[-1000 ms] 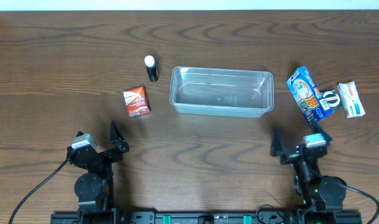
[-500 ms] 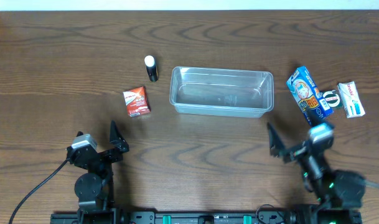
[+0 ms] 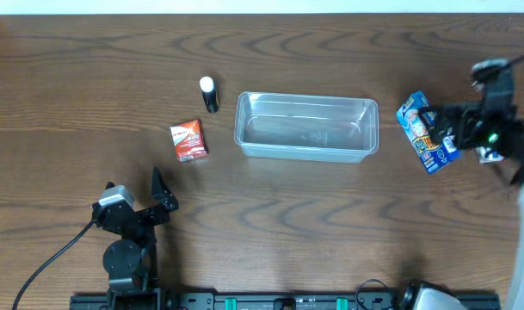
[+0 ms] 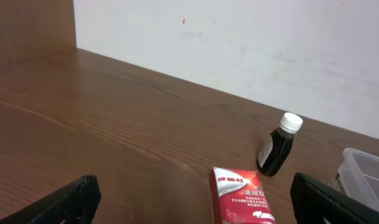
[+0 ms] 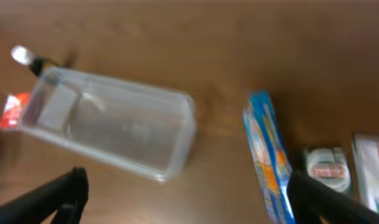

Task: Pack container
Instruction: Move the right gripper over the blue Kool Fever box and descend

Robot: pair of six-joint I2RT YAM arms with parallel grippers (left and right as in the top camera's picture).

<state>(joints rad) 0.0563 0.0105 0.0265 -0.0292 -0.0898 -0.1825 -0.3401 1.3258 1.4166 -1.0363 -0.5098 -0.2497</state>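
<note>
The clear container (image 3: pixel 306 98) stands empty at the table's middle; it also shows in the right wrist view (image 5: pixel 114 124) and at the edge of the left wrist view (image 4: pixel 363 171). A blue box (image 3: pixel 423 138) lies to its right, also in the right wrist view (image 5: pixel 270 162). My right gripper (image 3: pixel 444 125) hovers open above the blue box, holding nothing (image 5: pixel 189 199). My left gripper (image 3: pixel 134 191) rests open and empty near the front left (image 4: pixel 192 205). A red box (image 3: pixel 188 140) (image 4: pixel 242 196) and a black bottle (image 3: pixel 209 95) (image 4: pixel 279 146) lie left of the container.
A round white tin (image 5: pixel 326 168) and a white box (image 5: pixel 373 168) lie right of the blue box, partly under my right arm in the overhead view. A white wall (image 4: pixel 239 43) runs behind the table's far edge.
My right arm has lifted from its rest at the front right and swung to the far right, over the blue box. The left arm and all objects have not moved.
</note>
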